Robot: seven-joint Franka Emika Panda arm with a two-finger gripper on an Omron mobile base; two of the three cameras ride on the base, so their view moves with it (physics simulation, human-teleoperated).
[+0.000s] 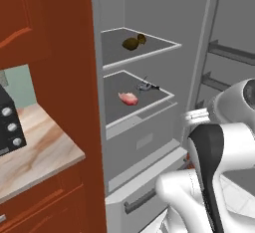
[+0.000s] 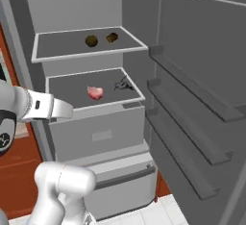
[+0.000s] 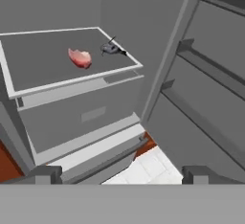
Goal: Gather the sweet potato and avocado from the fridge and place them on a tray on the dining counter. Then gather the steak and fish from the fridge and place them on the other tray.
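With the jaws spread wide and nothing between them, my gripper (image 3: 117,174) hangs in front of the open fridge (image 2: 96,137), aimed forward and down at the middle shelf (image 3: 48,82) from above its front edge. So I'm at the start of a pick, nothing carried. On that shelf the steak (image 3: 79,57), a small pink-red piece, lies flat near the middle, with the fish (image 3: 111,49), a small dark grey thing, just beside it toward the back right. On the top shelf (image 2: 86,53) sit two small brownish lumps (image 2: 92,41), near each other; I judge these to be the sweet potato and avocado, but I cannot tell which is which. If so, the produce step isn't done and the top shelf comes first. Next move, as I read it: raise the gripper, go in above the shelf edge, drop over one lump, close. Trays aren't in front of me here.
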